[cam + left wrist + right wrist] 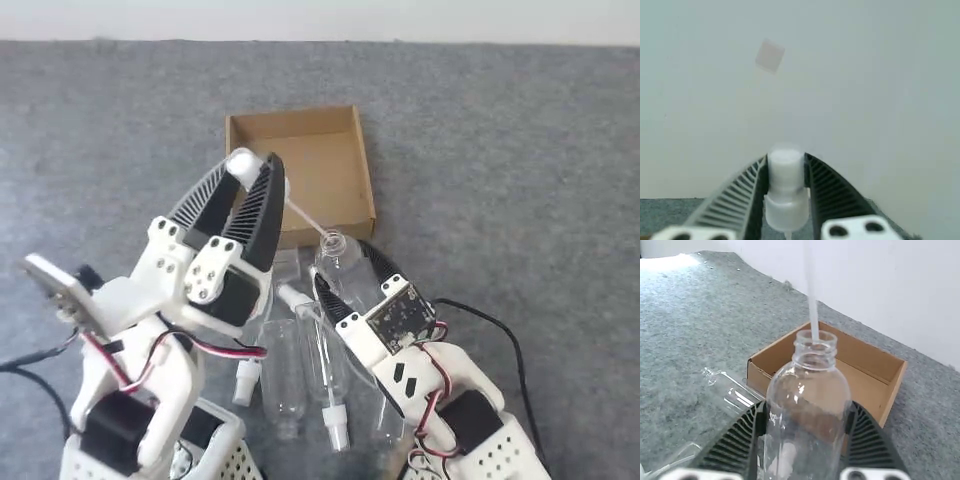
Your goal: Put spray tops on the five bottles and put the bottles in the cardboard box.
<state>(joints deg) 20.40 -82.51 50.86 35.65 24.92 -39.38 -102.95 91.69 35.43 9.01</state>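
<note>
Spray top (243,165), pinched in the left tool (250,170), hangs raised near the cardboard box (366,170). Its dip tube (305,218) slants into the neck of the bottle (338,262), which the right tool (342,266) clamps neck-up just in front of the box. Fitting looks under way; next the top must slide down the tube's line and seat on the neck.
</note>
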